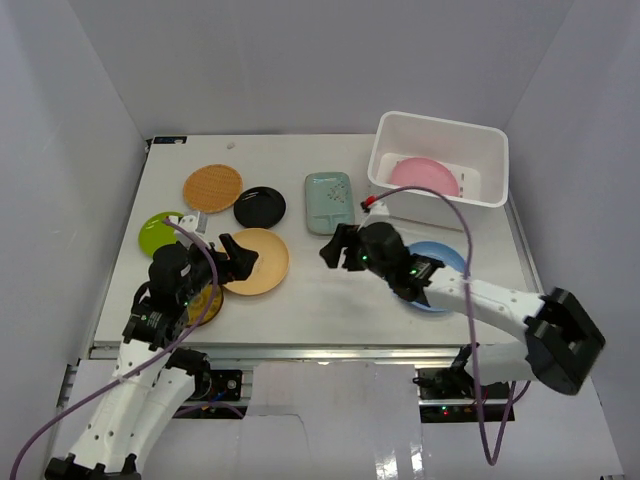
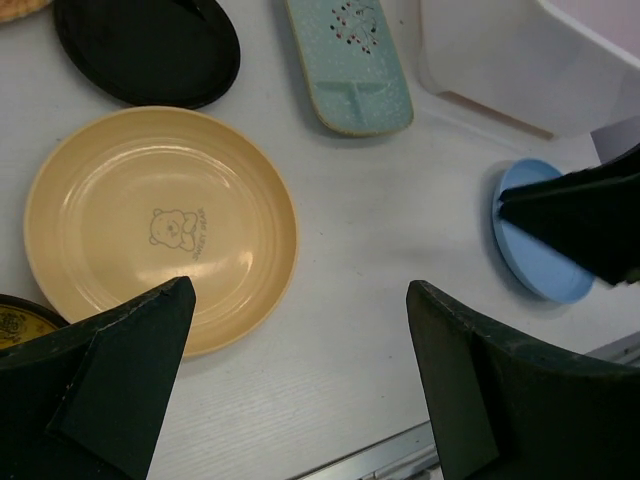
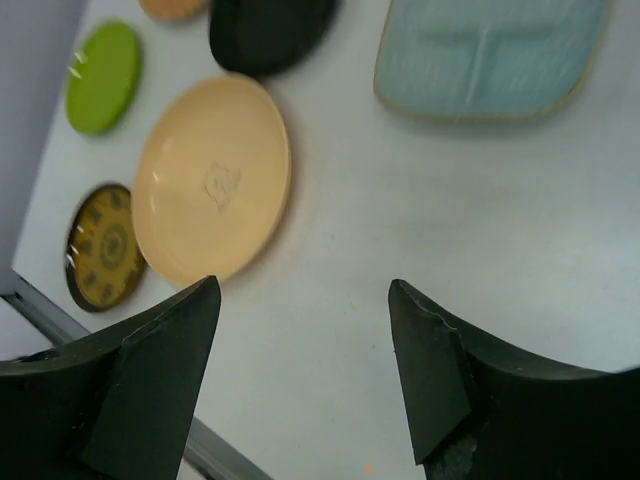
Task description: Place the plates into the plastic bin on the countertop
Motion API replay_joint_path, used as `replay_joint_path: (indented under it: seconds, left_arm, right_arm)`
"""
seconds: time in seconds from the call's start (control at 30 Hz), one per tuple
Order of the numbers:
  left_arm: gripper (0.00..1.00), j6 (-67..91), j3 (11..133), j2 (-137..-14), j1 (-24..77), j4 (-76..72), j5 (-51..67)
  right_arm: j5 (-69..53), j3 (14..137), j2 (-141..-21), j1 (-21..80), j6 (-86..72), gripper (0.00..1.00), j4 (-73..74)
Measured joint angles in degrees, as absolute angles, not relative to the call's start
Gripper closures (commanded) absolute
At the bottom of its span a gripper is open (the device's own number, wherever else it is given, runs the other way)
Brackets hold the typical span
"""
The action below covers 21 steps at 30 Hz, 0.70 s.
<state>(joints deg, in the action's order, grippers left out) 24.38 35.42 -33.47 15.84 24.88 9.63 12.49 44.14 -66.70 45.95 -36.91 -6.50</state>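
The white plastic bin [image 1: 486, 150] stands at the back right of the countertop [image 1: 320, 295] with the pink plate [image 1: 424, 176] inside. The pale teal rectangular plate [image 1: 329, 201], orange-brown plate [image 1: 212, 187], black plate [image 1: 260, 207], lime green plate [image 1: 158, 232] and tan plate [image 1: 262, 262] lie on the top. The blue plate [image 1: 445, 258] lies partly under my right arm. My left gripper [image 1: 236, 255] is open and empty over the tan plate's near edge [image 2: 160, 225]. My right gripper [image 1: 335, 248] is open and empty above bare countertop [image 3: 400, 230], right of the tan plate [image 3: 212, 195].
A dark-rimmed yellow patterned plate [image 3: 105, 245] lies at the front left, mostly under my left arm [image 1: 205, 302]. The metal rail [image 1: 300, 350] runs along the front edge. White walls enclose the left, back and right sides.
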Motion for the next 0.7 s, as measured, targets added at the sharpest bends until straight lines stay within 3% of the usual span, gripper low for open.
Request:
replay_joint_path:
  seconds: [0.23,0.53,0.57,0.7]
  left_arm:
    - [0.02,25.1,35.4,-31.7,15.4,25.4,7.2]
    - [0.02,25.5,35.4,-32.1,15.3,25.7,7.3]
    - [0.02,25.5,35.4,-32.1,15.3,25.7,7.3]
    - [0.02,25.5,35.4,-31.9,15.3,25.7,7.5]
  right_arm:
    - [12.9,50.4,-94.3,58.4,-43.5,0.27,-11.6]
    - [16.8,63.6,-109.2,59.1,-47.2,0.31,-12.2]
    - [17.0,65.0,-110.9,59.1,-47.2,0.34,-11.9]
    - [18.5,70.3,-116.2,59.1,-47.1,0.82,-10.5]
